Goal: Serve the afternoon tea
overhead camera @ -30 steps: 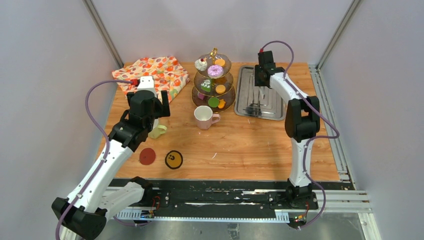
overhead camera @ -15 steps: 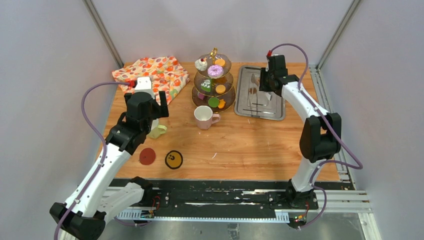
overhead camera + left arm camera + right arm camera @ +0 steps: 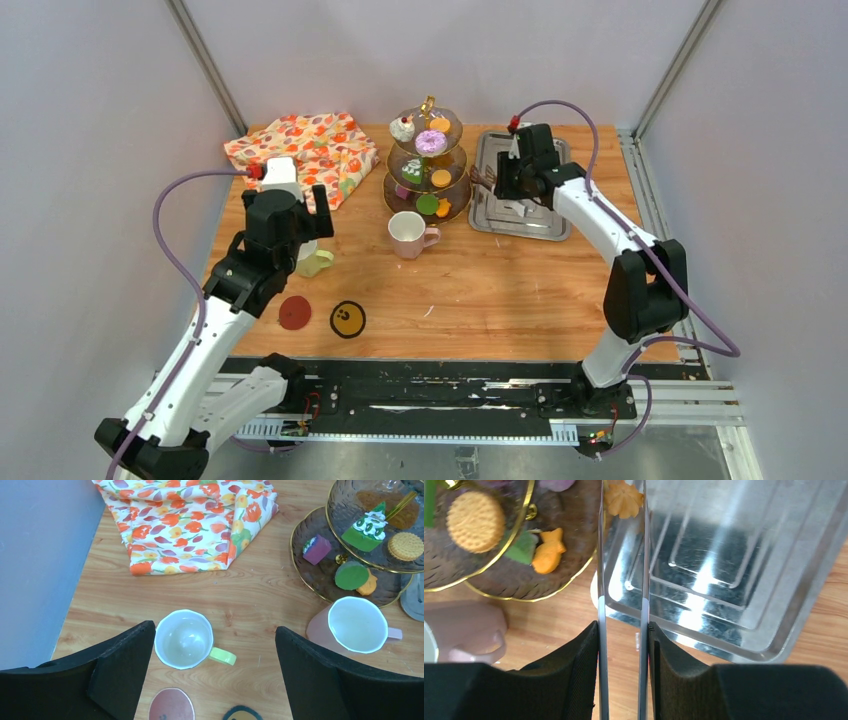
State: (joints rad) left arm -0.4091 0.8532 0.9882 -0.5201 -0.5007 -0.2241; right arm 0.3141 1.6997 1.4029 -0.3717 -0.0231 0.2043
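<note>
Pastries (image 3: 431, 142) on tiered stand (image 3: 320, 577), pink mug (image 3: 407, 233) beside (yellow-green mug (image 3: 183, 639) apart)

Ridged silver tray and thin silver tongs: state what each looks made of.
The ridged silver tray: likely polished steel, given mirror-like glare and pressed ridges. The thin silver tongs: probably the same shiny metal; their thin flat strips reflect brightly.

I work over a wooden table (image 3: 500, 290) of warm plank grain, boxed in by plain pale grey walls (image 3: 90, 150) on the left, right and far sides. Bare aluminium posts (image 3: 207, 65) slant up from its two far corners. A black rail (image 3: 430, 395) lines the near edge, with grey floor (image 3: 480, 460) beyond it, under soft, even light.
</note>
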